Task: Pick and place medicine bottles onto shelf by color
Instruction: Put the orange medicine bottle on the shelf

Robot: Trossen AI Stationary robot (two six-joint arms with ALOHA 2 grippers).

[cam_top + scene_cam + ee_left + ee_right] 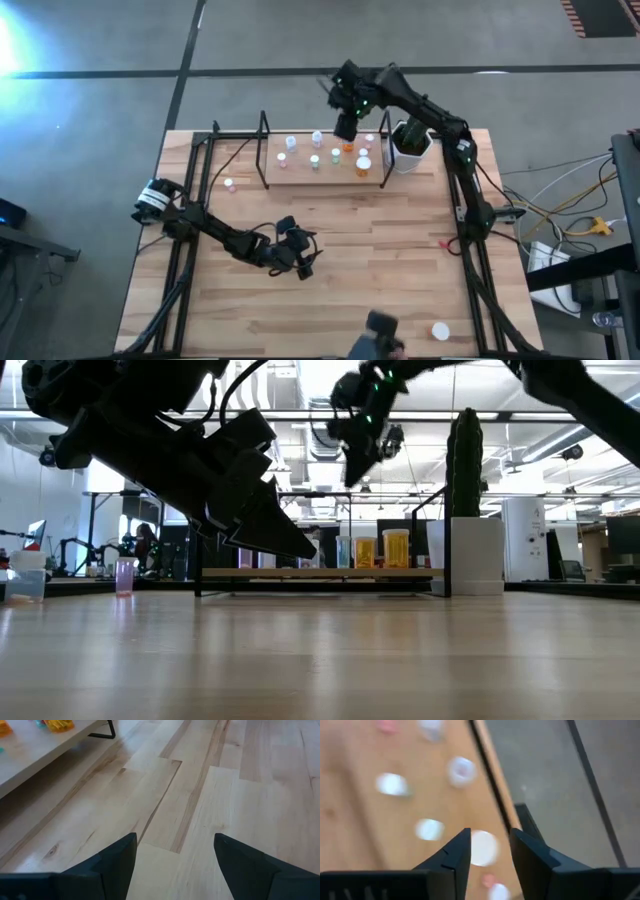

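On the shelf [300,172], white-capped bottles [363,165]; right pincer [346,128] narrow, empty.

no readable text, labels or numbers in any view

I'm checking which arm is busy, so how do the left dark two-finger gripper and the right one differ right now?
The left gripper hangs low over the bare wooden table in front of the light-wood shelf. The right gripper is raised above the shelf's far edge, over the white-capped bottles. The left's fingers stand wide apart, the right's closer together. Both hold nothing.
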